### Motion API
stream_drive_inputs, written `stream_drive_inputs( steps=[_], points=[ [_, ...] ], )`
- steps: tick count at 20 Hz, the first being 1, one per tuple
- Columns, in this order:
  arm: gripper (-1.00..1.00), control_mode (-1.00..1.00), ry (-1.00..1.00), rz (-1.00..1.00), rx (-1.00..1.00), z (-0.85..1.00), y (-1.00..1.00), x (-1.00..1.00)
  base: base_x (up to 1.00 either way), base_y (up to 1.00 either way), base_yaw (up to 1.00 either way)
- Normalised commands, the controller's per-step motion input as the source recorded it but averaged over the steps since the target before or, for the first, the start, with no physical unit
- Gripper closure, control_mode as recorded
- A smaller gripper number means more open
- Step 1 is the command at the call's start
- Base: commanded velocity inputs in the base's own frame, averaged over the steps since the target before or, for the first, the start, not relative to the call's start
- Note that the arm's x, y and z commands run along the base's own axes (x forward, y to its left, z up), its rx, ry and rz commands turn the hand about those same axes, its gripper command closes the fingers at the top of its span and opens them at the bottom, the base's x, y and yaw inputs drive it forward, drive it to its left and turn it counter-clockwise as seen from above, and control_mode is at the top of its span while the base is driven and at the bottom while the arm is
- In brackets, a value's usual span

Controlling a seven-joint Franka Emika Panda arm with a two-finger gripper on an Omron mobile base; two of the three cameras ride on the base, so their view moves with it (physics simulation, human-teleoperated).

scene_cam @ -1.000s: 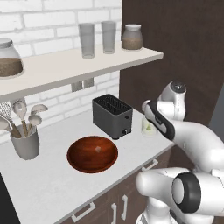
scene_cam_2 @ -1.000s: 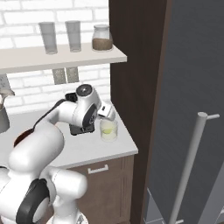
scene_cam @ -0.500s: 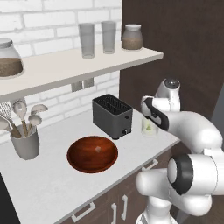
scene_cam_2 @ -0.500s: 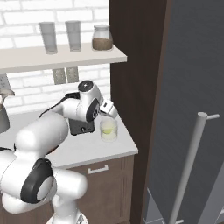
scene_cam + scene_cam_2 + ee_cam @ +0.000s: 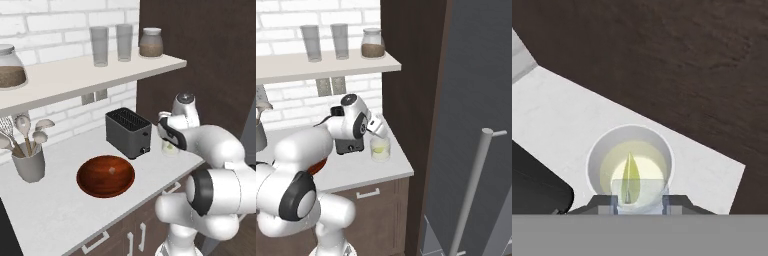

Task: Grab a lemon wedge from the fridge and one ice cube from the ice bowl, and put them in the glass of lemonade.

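The glass of lemonade (image 5: 596, 159) stands on the white counter by the dark cabinet wall, also seen in the right base view (image 5: 380, 149) and partly behind the hand in the left base view (image 5: 170, 148). A pale lemon wedge (image 5: 630, 167) stands upright in its liquid. My gripper (image 5: 639, 201) hangs just above the glass, shut on a small clear ice cube (image 5: 638, 189). From the side, the gripper (image 5: 378, 129) tilts down over the rim. The ice bowl (image 5: 105, 176) sits left of the toaster. The fridge (image 5: 476, 125) fills the right.
A black toaster (image 5: 128, 132) stands close to the left of the glass. A grey utensil pot (image 5: 30, 164) is at the far left. Above runs a shelf (image 5: 75, 75) with two tall glasses and jars. The counter edge (image 5: 401, 172) lies just beyond the glass.
The arm's elbow and forearm have swung up and away from the cameras. The hand has shifted only slightly above the glass, with the same grip.
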Motion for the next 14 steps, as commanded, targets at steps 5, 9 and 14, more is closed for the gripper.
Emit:
stream_drive_inputs(
  steps=[5, 9, 14],
  points=[
    [1.0, -1.0, 0.01, -0.04, 0.0, -0.29, 0.05, 0.0, 0.0, 0.0, 0.0],
    [1.0, -1.0, 0.0, 0.0, 0.0, 0.09, 0.31, 0.09, 0.0, 0.0, 0.0],
    [1.0, -1.0, 0.03, 0.0, 0.0, 0.0, 0.07, 0.34, 0.0, 0.0, 0.0]
  ],
)
